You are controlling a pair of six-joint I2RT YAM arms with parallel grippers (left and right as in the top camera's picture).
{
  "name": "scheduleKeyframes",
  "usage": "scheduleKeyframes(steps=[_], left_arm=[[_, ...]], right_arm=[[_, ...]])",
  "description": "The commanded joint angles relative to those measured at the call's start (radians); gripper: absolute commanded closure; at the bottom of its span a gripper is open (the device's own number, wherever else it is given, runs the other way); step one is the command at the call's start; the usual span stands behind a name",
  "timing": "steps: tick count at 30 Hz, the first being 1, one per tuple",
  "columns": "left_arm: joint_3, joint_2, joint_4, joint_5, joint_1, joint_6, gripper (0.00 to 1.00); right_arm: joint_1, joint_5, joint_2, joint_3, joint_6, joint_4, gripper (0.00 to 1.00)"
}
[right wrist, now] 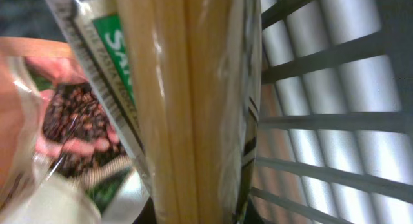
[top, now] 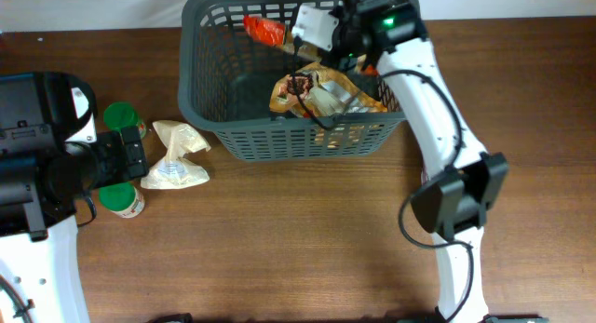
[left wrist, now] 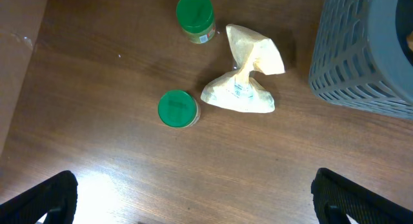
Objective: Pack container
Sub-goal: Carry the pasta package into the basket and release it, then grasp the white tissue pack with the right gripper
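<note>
Printed packet (right wrist: 187,88) inside grey basket (top: 279,141).

There are two green-lidded jars (left wrist: 195,16) (left wrist: 177,109), one pale crumpled bag (left wrist: 244,72) and one basket (top: 200,100). Inside it I count one coffee bag (right wrist: 71,114); my right gripper holds one pasta pack (right wrist: 187,108) over the basket.

Overhead: shopping basket (top: 298,141) top centre of frame, on table (top: 279,258). Inside basket: coffee bag (top: 307,88) lower right. Red end of spaghetti pack upper left. Crumpled bag (top: 177,155) on table just left of basket. Upper jar (top: 120,116) and lower jar (top: 121,200) further left, apart. Right wrist: spaghetti pack (right wrist: 187,108) centre, basket wall right, coffee bag left.
</note>
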Motion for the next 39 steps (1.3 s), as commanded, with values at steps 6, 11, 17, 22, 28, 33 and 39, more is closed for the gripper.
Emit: scheduleKeyframes(steps=[6, 11, 17, 22, 28, 33, 39], left_arm=[[0.002, 0.003, -0.002, -0.006, 0.006, 0.002, 0.01], [0.002, 0.003, -0.002, -0.006, 0.006, 0.002, 0.01], [0.002, 0.003, -0.002, -0.006, 0.006, 0.002, 0.01], [0.002, 0.003, -0.002, -0.006, 0.006, 0.002, 0.01], [0.002, 0.003, -0.002, -0.006, 0.006, 0.002, 0.01], [0.002, 0.003, -0.002, -0.006, 0.006, 0.002, 0.01], [0.002, 0.003, -0.002, -0.006, 0.006, 0.002, 0.01]], right_arm=[[0.009, 0.031, -0.042, 0.058, 0.291, 0.005, 0.01], [0.009, 0.036, -0.167, 0.157, 0.350, -0.124, 0.01], [-0.015, 0.042, -0.377, 0.240, 0.352, -0.278, 0.01], [-0.167, 0.059, -0.511, 0.239, 0.446, -0.306, 0.01], [-0.528, 0.054, -0.528, 0.204, 0.798, -0.236, 0.01], [-0.727, -0.088, -0.478, -0.025, 1.027, -0.298, 0.01], [-0.744, -0.230, -0.406, -0.436, 1.037, -0.234, 0.01]])
